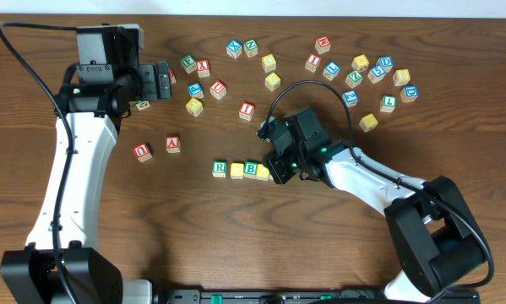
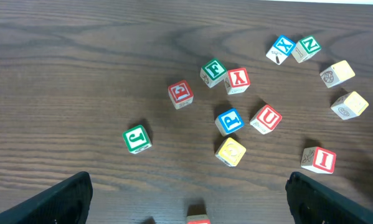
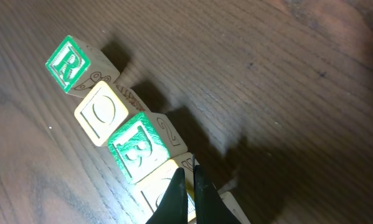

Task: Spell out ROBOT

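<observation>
Row lying mid-desk (image 1: 193,232), five cubes in line: green R (image 3: 68,55), yellow O (image 3: 102,113), green B (image 3: 138,146), fourth yellow cube (image 3: 156,188), fifth mostly hidden. The right hand (image 3: 187,183), fingers pressed together, is resting its tips at that end cube. The left hand (image 1: 163,81) is hovering spread wide above loose cubes (image 2: 230,120) near the far edge. Bare wood is showing between row and near edge.

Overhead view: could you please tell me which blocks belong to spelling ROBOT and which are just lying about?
Job: green R, yellow O, green B, second yellow block and a fifth block at the right gripper.
Lying about: red A, red I, green J.
</observation>
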Robot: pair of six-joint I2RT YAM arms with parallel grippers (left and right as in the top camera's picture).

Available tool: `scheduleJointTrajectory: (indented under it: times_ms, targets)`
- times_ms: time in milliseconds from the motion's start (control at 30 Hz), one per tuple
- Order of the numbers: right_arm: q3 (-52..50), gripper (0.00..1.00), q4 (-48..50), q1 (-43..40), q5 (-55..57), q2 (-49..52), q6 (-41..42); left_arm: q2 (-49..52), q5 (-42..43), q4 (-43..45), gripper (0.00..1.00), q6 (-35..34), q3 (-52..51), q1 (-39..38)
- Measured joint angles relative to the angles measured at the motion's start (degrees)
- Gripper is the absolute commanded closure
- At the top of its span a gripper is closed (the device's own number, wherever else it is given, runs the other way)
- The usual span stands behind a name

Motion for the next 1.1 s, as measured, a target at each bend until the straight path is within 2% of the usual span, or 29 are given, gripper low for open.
scheduleJointTrajectory:
  times_ms: [1100]
  targets:
    - [0.0,0.99,1.8,-2.9,4.1,0.0,0.4,0.0,0.0,0.0,0.02,0.0,0.0,0.0]
